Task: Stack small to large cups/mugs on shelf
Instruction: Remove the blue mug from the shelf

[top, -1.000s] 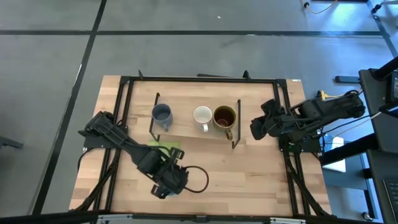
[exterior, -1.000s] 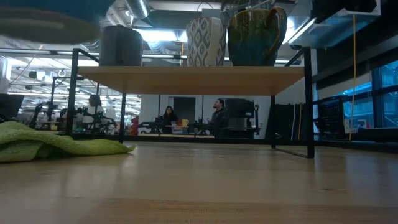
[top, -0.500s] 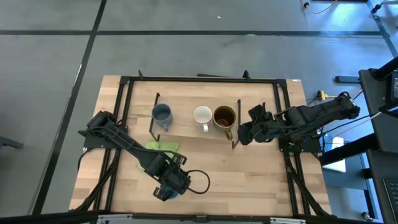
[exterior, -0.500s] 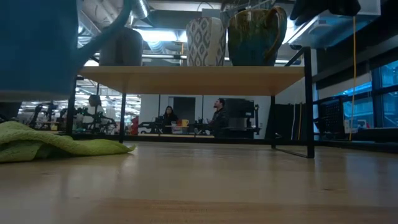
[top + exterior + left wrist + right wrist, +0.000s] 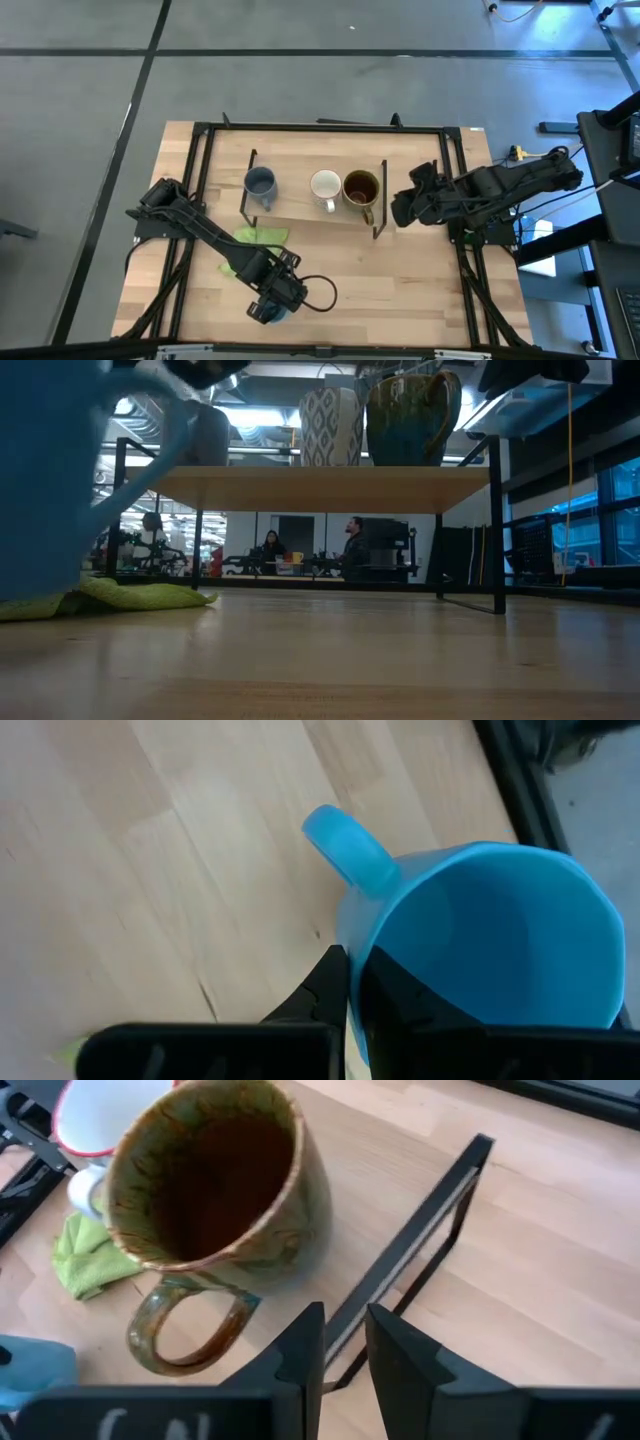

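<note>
Big room with people sitting far behind a light wood bench (image 5: 400,280). On the bench, a low wood shelf (image 5: 300,210) with thin black wire ends, and a green cloth (image 5: 255,238) just beside its front edge.

Near the front of the bench, left gripper (image 5: 272,305) low down, fingers (image 5: 325,982) pinched tight on the rim of the light blue mug (image 5: 480,935), one finger inside and one outside. Mug upright, plain sky blue, round loop handle sticking out to the side, held in the air a little above the wood.

Right gripper (image 5: 402,205) just beside the right wire end of the shelf, near the brown mug (image 5: 215,1190). Fingers (image 5: 300,1345) a little apart, holding nothing, apart from that mug.

Three mugs up on the shelf in a row: a grey-blue mug (image 5: 260,183) at the left, a white mug (image 5: 325,186) in the middle, the brown mug at the right, bigger, shiny, dark inside, with a thick loop handle. White and brown close together, grey-blue well apart.

Four mugs in all, one shelf, one cloth, two grippers.
</note>
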You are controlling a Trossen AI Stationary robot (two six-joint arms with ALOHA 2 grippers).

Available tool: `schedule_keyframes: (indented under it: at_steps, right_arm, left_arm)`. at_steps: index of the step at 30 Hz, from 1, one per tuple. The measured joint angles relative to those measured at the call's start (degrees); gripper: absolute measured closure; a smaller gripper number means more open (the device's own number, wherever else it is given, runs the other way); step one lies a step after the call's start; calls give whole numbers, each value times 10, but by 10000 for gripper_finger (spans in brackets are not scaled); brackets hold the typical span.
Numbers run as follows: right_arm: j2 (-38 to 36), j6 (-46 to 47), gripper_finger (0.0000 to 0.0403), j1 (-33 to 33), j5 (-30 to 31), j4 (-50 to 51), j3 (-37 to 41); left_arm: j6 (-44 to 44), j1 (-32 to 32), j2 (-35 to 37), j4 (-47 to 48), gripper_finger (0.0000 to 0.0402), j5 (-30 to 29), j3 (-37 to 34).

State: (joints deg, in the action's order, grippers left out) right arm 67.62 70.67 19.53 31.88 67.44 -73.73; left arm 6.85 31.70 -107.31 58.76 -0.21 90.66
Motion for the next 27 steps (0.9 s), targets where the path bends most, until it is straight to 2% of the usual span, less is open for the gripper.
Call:
schedule_keyframes:
  at_steps: [13,17,27]
  right_arm:
    - [-3,-2,325,-3,1,21,0]
    - [-3,-2,325,-3,1,24,0]
    - [-3,-3,325,-3,-5,42,0]
  left_arm:
    - [-20,-32,0,2,393,18,-13]
    - [-21,-44,-7,2,380,10,-13]
    - [-25,-42,-17,9,374,8,-13]
